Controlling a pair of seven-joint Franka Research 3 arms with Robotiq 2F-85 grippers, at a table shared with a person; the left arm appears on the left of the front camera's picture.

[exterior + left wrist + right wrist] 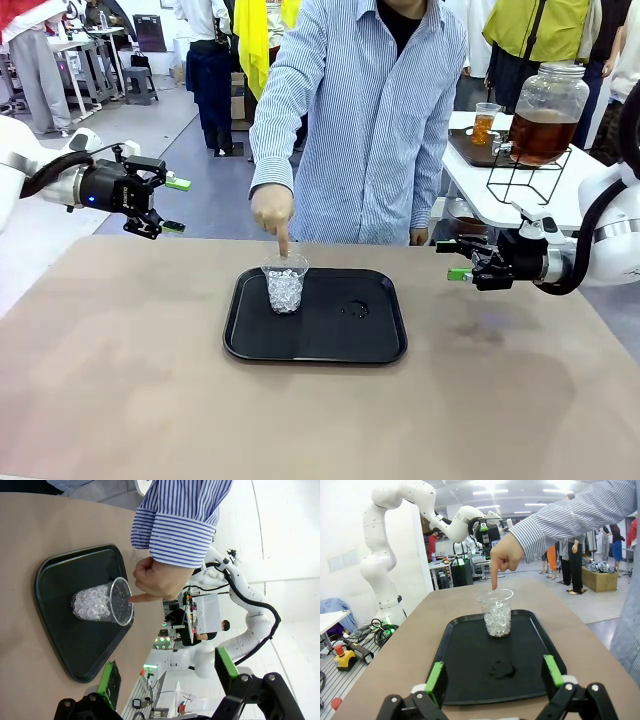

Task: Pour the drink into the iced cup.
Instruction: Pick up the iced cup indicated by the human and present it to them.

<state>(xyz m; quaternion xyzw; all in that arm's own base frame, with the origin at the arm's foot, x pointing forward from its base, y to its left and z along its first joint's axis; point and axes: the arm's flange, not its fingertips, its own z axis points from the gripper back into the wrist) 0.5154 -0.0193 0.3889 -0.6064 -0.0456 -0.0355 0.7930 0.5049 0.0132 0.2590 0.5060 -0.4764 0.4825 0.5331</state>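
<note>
Blocked from above and from the far side at the clear plastic cup of ice (285,288) by a person's pointing hand (272,210), fingertip at the far rim, striped sleeve (290,130) behind it. Open on the cup's near, left and right sides, across the flat black rectangular tray (240,340). Bare all round the tray on the brown bench (120,380). Hanging well clear above both bench ends: left end effector (176,205) and right end effector (450,260), jaws spread.
</note>
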